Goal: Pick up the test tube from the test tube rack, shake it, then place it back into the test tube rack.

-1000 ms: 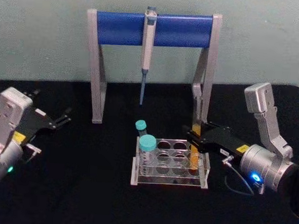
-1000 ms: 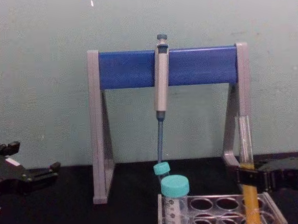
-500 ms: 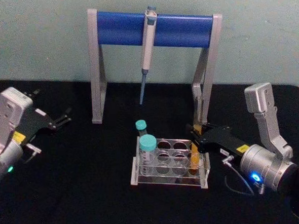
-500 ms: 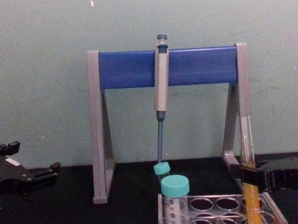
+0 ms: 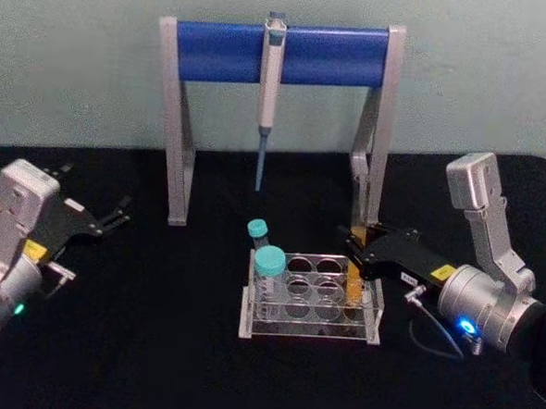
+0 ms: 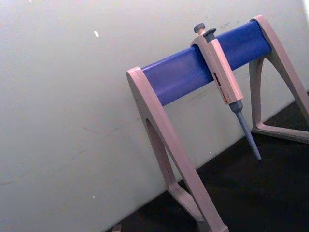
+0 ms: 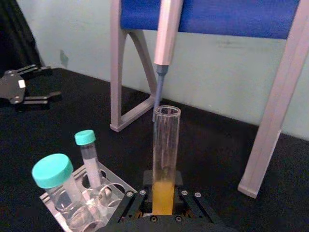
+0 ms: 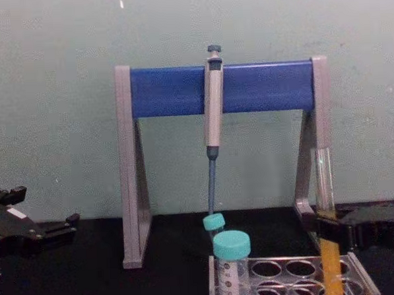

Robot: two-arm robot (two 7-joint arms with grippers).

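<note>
The test tube rack (image 5: 307, 332) is sitting in the middle of the worktop (image 5: 152, 355). Two capped tubes (image 5: 269, 271) are standing in its left holes, one behind the other. The test tube (image 5: 354, 288) is standing upright at the rack's right side, most likely in a hole there, but which row is hard to tell. The right claw (image 5: 355, 251) is reaching in from the right and gripping it just above the rack. Behind the rack the pipette stand (image 5: 181, 115) is standing, and a pipette (image 5: 271, 75) is hanging from the middle of its bar. The left claw (image 5: 114, 219) is resting far off to the left.
</note>
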